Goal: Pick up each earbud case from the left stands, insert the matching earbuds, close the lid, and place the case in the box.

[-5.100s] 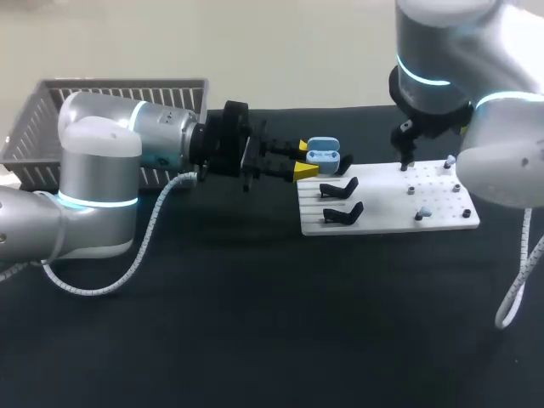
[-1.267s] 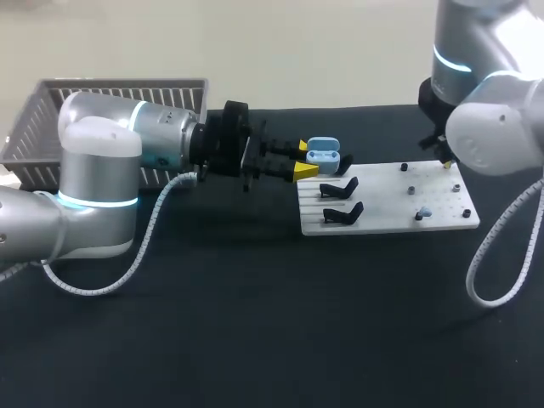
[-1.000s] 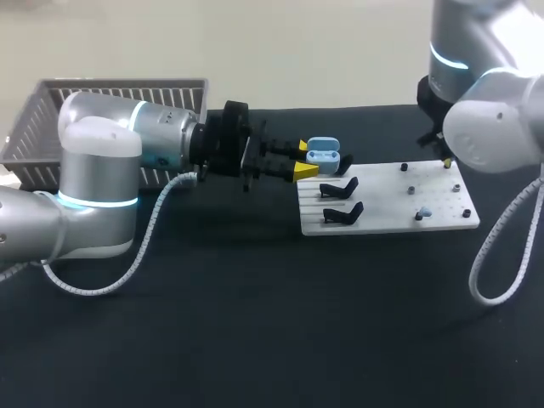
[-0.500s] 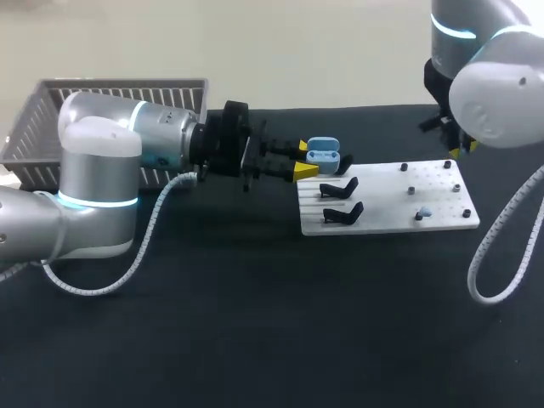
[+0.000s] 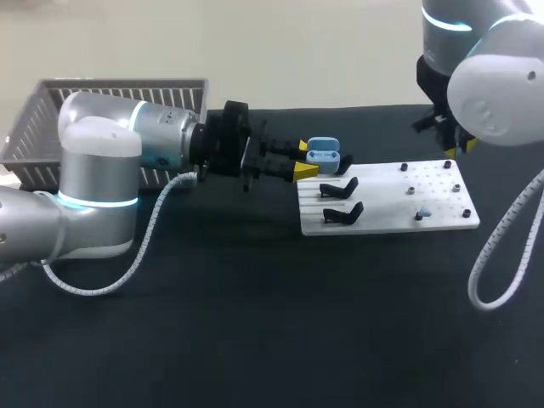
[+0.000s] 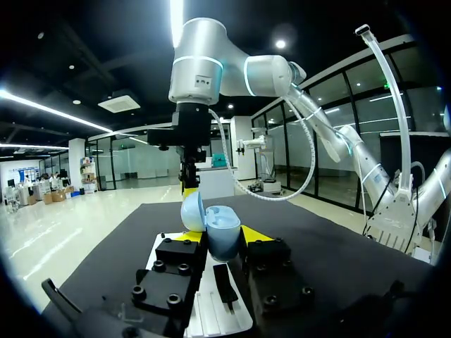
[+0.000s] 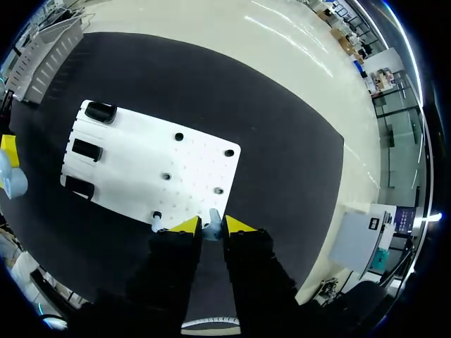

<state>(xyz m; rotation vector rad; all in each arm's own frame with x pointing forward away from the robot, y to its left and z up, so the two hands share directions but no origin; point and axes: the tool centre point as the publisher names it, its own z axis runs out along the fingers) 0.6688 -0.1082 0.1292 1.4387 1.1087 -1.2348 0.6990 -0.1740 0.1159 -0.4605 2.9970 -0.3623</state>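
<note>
Robotics lab, bench-test setup. Two grey jointed robot arms, left arm (image 5: 102, 161) and right arm (image 5: 497, 85), with lit cyan rings at the joints and coiled white cables. Black-covered worktop (image 5: 255, 323). White drilled fixture plate (image 5: 382, 204) carrying pegs and black stands (image 5: 340, 189). Grey slatted basket (image 5: 102, 93) at the far left corner.

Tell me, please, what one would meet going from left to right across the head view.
Grey basket → left gripper shut on the open blue case → black stands on the white board → loose earbud on that board → right gripper pinching a second earbud.
</note>
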